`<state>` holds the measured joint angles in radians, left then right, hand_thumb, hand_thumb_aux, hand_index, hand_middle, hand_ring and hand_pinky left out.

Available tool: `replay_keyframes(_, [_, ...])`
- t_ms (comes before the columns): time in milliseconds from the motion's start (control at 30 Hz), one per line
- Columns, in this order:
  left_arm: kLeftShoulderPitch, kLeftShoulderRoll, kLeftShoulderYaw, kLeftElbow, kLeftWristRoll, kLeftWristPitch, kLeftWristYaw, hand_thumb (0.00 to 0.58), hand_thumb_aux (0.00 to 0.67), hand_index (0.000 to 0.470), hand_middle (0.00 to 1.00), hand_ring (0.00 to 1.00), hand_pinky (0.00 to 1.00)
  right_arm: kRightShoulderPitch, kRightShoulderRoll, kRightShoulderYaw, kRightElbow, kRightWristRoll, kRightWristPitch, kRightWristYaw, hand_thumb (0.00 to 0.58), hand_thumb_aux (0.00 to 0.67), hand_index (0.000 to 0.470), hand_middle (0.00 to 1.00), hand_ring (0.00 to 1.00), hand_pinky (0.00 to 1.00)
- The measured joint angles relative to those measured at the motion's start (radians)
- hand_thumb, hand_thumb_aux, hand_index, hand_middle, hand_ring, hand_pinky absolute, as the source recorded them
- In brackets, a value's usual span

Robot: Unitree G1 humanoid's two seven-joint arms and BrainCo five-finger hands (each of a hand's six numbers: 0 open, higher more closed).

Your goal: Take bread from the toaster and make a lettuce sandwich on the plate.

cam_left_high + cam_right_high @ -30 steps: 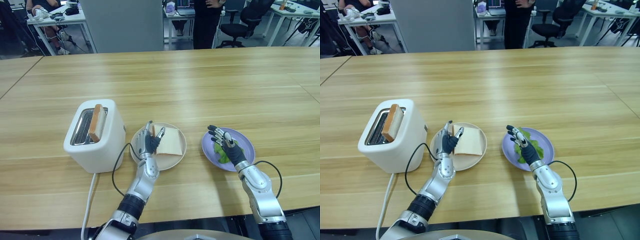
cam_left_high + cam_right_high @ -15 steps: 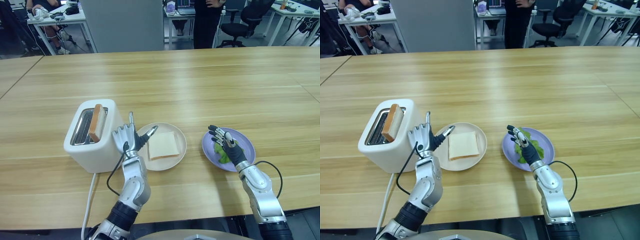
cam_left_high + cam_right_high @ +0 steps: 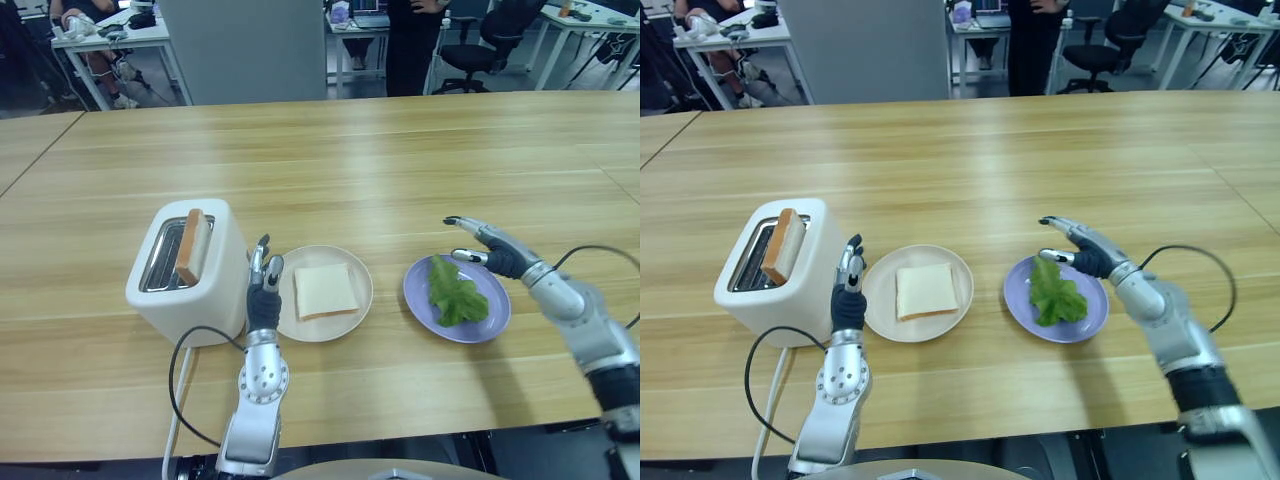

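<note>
A white toaster (image 3: 188, 270) stands at the left with one browned slice of bread (image 3: 191, 244) upright in its slot. Right of it, a beige plate (image 3: 322, 291) holds a flat white bread slice (image 3: 324, 291). A purple plate (image 3: 457, 297) further right carries a green lettuce leaf (image 3: 455, 292). My left hand (image 3: 264, 291) stands upright between the toaster and the beige plate, fingers straight and holding nothing. My right hand (image 3: 489, 250) hovers over the far right rim of the purple plate, fingers spread and pointing left above the lettuce.
A black cable (image 3: 200, 380) loops over the table's front edge beside my left arm, with a white cord (image 3: 172, 415) next to it. Bare wooden table (image 3: 350, 170) stretches behind the plates. Desks and chairs stand in the room beyond.
My left hand let go of the white slice, which now lies flat on the beige plate, and drew back toward the toaster. My right hand swung right.
</note>
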<state>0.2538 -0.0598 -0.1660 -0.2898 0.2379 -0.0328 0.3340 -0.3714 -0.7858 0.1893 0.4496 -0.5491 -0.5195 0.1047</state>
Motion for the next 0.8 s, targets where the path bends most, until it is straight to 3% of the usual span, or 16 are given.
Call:
replay_keyframes(167, [0.047,0.002,-0.002,0.007,0.007,-0.043,0.026,0.000,0.000,0.000,0.10,0.10,0.10,-0.189,-0.027,0.295,0.351,-0.425,-0.153,-0.403,0.000,0.000,0.000,0.00,0.00,0.00])
replay_keyframes(400, [0.042,0.002,-0.005,0.036,0.026,-0.048,0.040,0.000,0.000,0.000,0.10,0.10,0.10,-0.356,0.006,0.588,0.645,-0.734,-0.103,-0.773,0.000,0.000,0.000,0.00,0.00,0.00])
replay_keyframes(433, [0.036,0.002,-0.006,0.052,0.030,-0.048,0.042,0.000,0.000,0.000,0.10,0.10,0.10,-0.366,0.016,0.625,0.681,-0.765,-0.089,-0.819,0.036,0.021,0.014,0.00,0.00,0.00])
replay_keyframes(467, [0.034,0.002,-0.007,0.061,0.032,-0.048,0.043,0.000,0.000,0.000,0.10,0.10,0.10,-0.368,0.022,0.648,0.700,-0.780,-0.082,-0.844,0.036,0.021,0.014,0.00,0.00,0.00])
replay_keyframes(500, [0.032,0.002,-0.007,0.069,0.033,-0.048,0.044,0.000,0.000,0.000,0.10,0.10,0.10,-0.371,0.028,0.676,0.723,-0.797,-0.072,-0.874,0.096,0.058,0.040,0.00,0.00,0.00])
replay_keyframes(533, [0.030,0.002,-0.007,0.079,0.033,-0.048,0.046,0.000,0.000,0.000,0.10,0.10,0.10,-0.373,0.033,0.693,0.741,-0.807,-0.063,-0.902,0.468,0.376,0.258,0.00,0.00,0.00])
replay_keyframes(567, [0.030,0.002,-0.006,0.090,0.033,-0.049,0.047,0.000,0.000,0.000,0.10,0.10,0.10,-0.376,0.035,0.707,0.756,-0.812,-0.058,-0.926,0.468,0.376,0.258,0.00,0.00,0.00])
replay_keyframes(600, [0.030,0.002,-0.006,0.099,0.032,-0.049,0.048,0.000,0.000,0.000,0.11,0.11,0.11,-0.383,0.038,0.720,0.768,-0.813,-0.054,-0.944,0.580,0.670,0.460,0.00,0.00,0.00])
replay_keyframes(800, [0.022,0.002,-0.001,0.141,0.030,-0.068,0.052,0.000,0.000,0.000,0.10,0.10,0.10,-0.409,0.050,0.759,0.811,-0.809,-0.008,-0.999,0.580,0.670,0.460,0.00,0.00,0.00])
